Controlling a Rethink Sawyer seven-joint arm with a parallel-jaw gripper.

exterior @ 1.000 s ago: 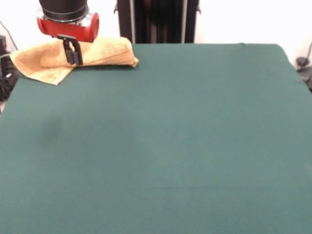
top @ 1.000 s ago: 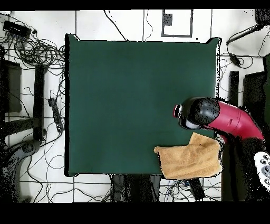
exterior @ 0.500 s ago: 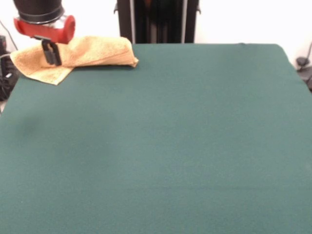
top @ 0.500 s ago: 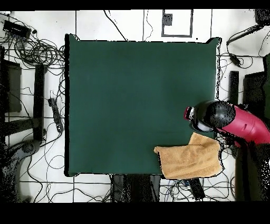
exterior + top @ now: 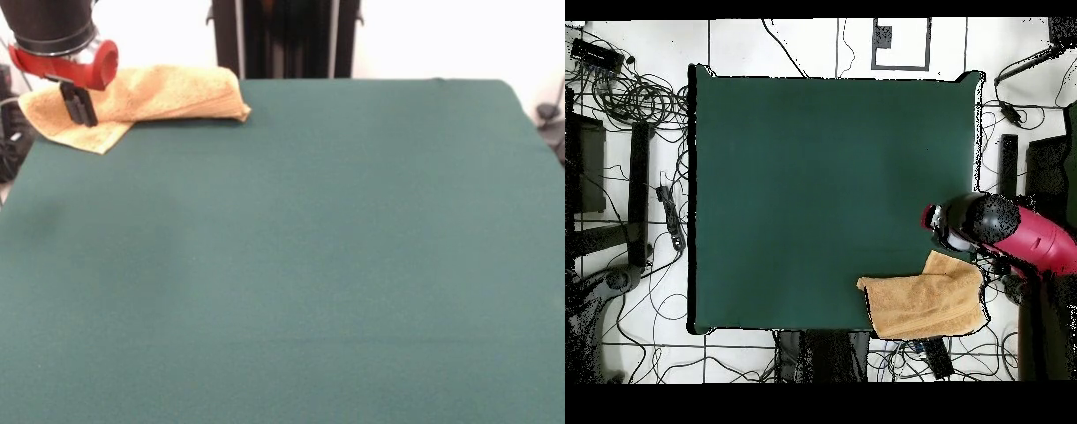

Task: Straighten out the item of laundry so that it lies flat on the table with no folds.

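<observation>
Dark green felt covers the table (image 5: 309, 265), which fills nearly the whole front view and is bare except at one corner. At that corner, on the robot's side of the worktop, lies the towel (image 5: 159, 95). It is doubled over into a thick roll along the far edge, with a lower flap spreading toward the side edge.

From above, the towel (image 5: 927, 298) overlaps both the base-side edge and the adjoining side edge, so part of it hangs off the table (image 5: 825, 180). The front view shows this overhang at the side edge.

The red and black arm hangs over the side edge, with the gripper (image 5: 78, 104) in the air near the flap. Its jaws look close together and hold nothing. The overhead view shows only the arm's round head, never the fingers.

A pull aimed outward could probably drag the cloth off the corner. A pinch through both layers would likely keep the fold in place.
</observation>
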